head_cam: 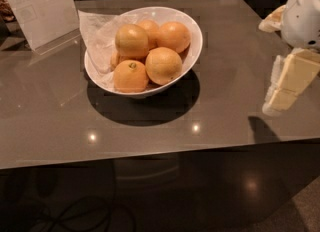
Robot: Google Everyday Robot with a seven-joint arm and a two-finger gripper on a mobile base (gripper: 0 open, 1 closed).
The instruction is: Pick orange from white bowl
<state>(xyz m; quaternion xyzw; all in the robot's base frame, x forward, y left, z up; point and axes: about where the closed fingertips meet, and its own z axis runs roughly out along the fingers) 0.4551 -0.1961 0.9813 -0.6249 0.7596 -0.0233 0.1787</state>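
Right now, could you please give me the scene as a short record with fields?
table: glossy, dark grey
white bowl: on the table, left of centre, paper-lined
oranges: at least five, piled in the bowl
orange: back right of the pile
gripper: right edge of view, above the table, apart from the bowl
sign holder: clear, upper left
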